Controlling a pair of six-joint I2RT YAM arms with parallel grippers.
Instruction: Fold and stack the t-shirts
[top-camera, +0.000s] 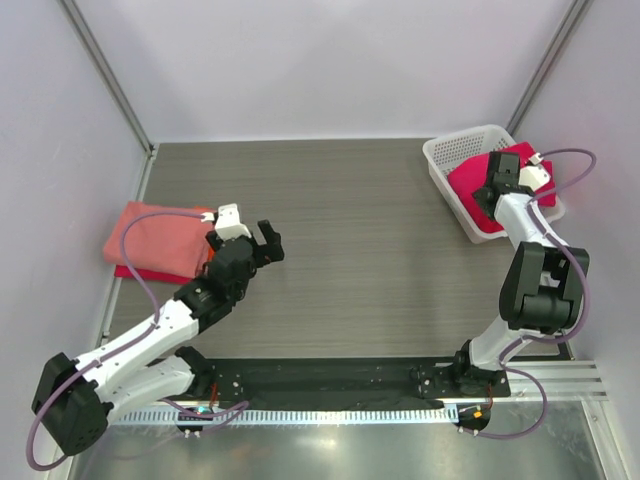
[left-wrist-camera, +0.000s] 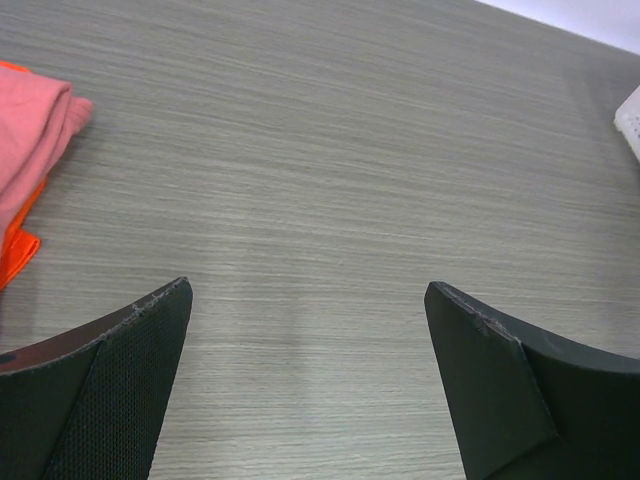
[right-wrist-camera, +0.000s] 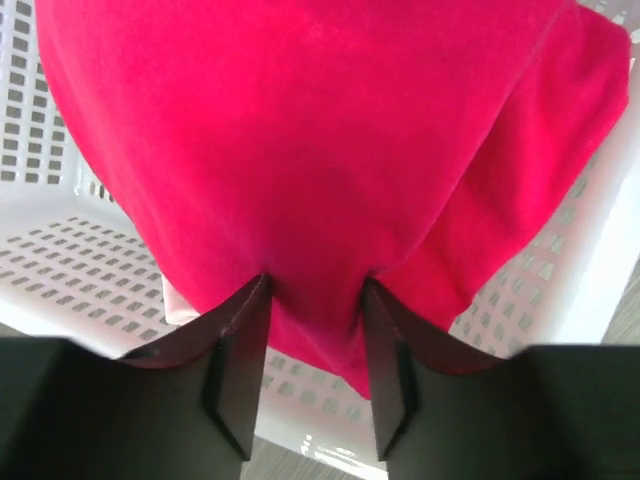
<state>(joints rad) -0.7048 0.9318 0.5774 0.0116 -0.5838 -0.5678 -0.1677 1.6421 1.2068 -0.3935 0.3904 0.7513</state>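
Currently we're on the pick: right gripper (right-wrist-camera: 312, 340) is pinching a fold of the bright crimson cloth t-shirt (right-wrist-camera: 330, 150), which lies crumpled in the white plastic lattice basket (right-wrist-camera: 60, 280) at far right. Left gripper (left-wrist-camera: 310, 330) is spread wide over the grey wood-grain table (left-wrist-camera: 350, 150), near the folded salmon-pink t-shirt (top-camera: 155, 232) stacked on a red one (left-wrist-camera: 12, 255). Next, probably: lift it clear of the rim, lay it flat. Crimson shirt runs crosswise in the basket; we can't tell where the collar points.

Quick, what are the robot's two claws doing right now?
Left gripper: open, holding nothing.
Right gripper: shut on the crimson t-shirt.
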